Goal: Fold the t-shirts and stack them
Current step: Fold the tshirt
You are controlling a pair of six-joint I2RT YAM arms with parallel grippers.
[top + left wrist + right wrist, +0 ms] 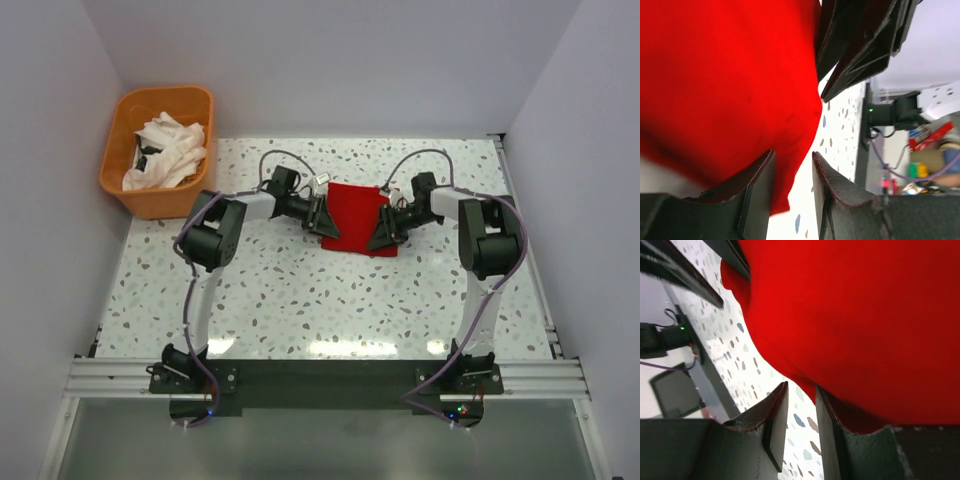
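The red t-shirt (356,218) lies folded into a small rectangle on the speckled table, mid-table. My left gripper (322,215) is at its left edge and my right gripper (385,228) is at its right edge, both low on the table. In the left wrist view the left gripper (793,155) stands narrowly open, with the edge of the red cloth (730,75) reaching into the gap. In the right wrist view the right gripper (802,387) is narrowly open at the edge of the red cloth (855,315), with bare table between its fingers. White t-shirts (168,148) lie crumpled in the basket.
An orange plastic basket (150,200) stands at the table's far left corner. White walls close in the left, back and right sides. A metal rail (320,375) with the arm bases runs along the near edge. The right gripper's dark fingers (860,45) show in the left wrist view.
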